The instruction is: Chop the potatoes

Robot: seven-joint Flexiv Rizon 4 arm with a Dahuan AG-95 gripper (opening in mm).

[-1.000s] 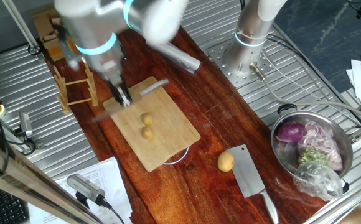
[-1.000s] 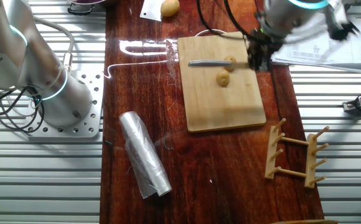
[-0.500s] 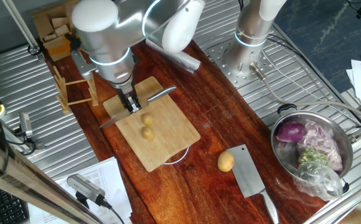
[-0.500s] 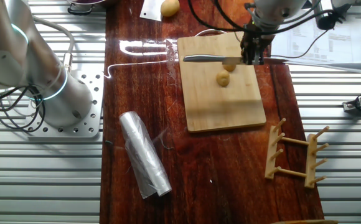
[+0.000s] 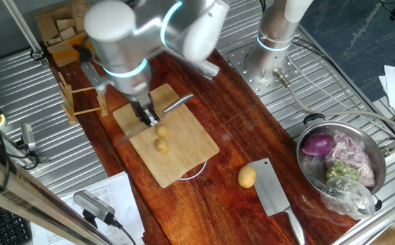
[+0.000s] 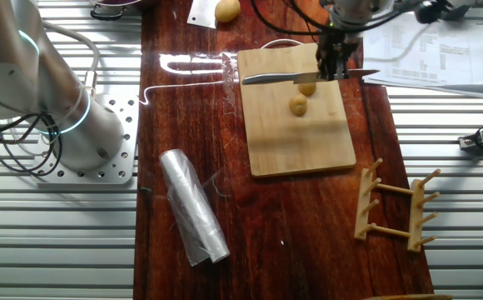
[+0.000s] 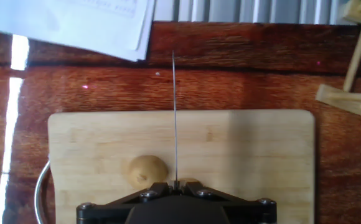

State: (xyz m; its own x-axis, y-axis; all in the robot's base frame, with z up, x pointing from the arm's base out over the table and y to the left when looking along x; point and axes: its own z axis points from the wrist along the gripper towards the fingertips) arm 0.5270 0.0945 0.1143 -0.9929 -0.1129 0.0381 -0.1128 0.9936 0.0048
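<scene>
Two potatoes: both potatoes (image 5: pixel 161 139) sit on the cutting board (image 5: pixel 184 153), one just beside the other, still whole as far as I can see.
Gripper: my gripper (image 6: pixel 335 60) is clamped on the blade of a knife (image 6: pixel 283 78), with the blade edge-down over the board.
Blade position: in the hand view the knife's edge runs just beside one potato (image 7: pixel 145 170), not clearly touching it.
Handling: I judge them small, firm and smooth-skinned, so they may roll or skid under the edge; the blade should meet the crown squarely.
Hold: no direct grasp on them; nothing touches them yet.
Change: half a second ago the blade was a little further from the potatoes; it has shifted toward them.
Elsewhere: a larger potato (image 5: pixel 247 177) lies beside the cleaver (image 5: pixel 274 194) on the table (image 5: pixel 238 129).
</scene>
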